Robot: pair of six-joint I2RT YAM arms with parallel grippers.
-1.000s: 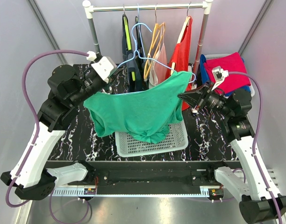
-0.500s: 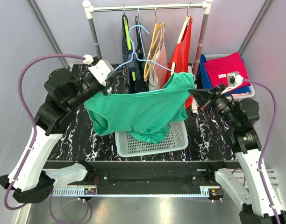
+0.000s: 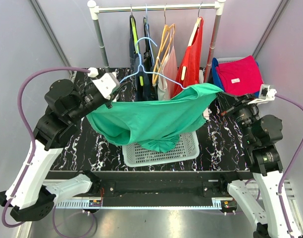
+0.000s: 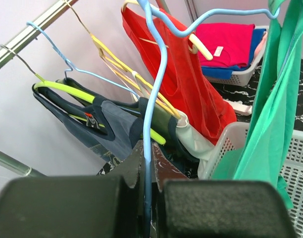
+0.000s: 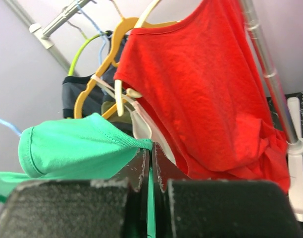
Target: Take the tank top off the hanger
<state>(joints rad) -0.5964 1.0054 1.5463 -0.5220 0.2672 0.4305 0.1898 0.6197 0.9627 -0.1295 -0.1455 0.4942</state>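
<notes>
The green tank top [image 3: 151, 116] hangs stretched between both arms above the basket. My left gripper [image 3: 114, 91] is shut on the light blue wire hanger [image 3: 141, 69]; in the left wrist view the wire [image 4: 150, 99] runs up from between the jaws of that gripper [image 4: 149, 163], with the tank top [image 4: 270, 124] draped at the right. My right gripper [image 3: 225, 99] is shut on the top's right shoulder edge and holds it out to the right of the hanger's arm. In the right wrist view green cloth [image 5: 77, 153] is pinched between the jaws of the right gripper [image 5: 151, 158].
A white mesh basket [image 3: 188, 146] sits on the black marble table under the top. Behind it, the clothes rail [image 3: 156, 7] carries a red garment [image 3: 193, 54], dark garments and a yellow hanger. A bin of folded pink and blue clothes [image 3: 240, 74] stands at the back right.
The right gripper shut on the top's right shoulder and pulled it rightward, off the hanger's right end. The cloth now stretches wider. The left arm shifted slightly left with the hanger.
</notes>
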